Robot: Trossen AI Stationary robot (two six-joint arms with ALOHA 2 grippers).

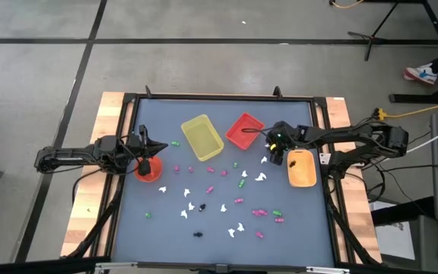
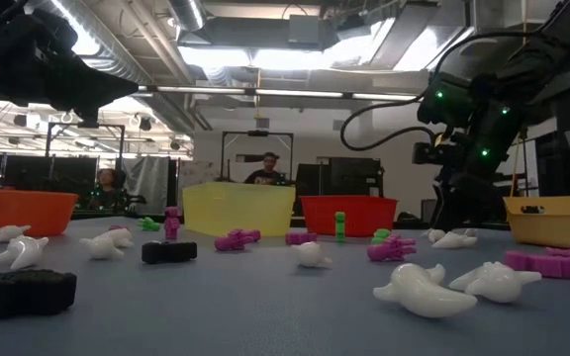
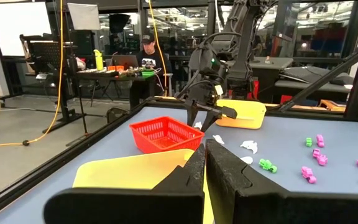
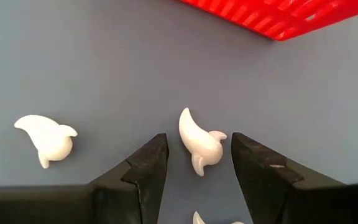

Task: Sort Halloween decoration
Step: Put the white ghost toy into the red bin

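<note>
Tabletop trinkets (bins beyond)

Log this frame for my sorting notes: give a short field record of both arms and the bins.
right gripper: open, jaws either side of a white ghost on the mat, near the red bin
left gripper: shut, empty, above the orange bowl
yellow bin: beside the red bin
orange tray: at the right
</note>
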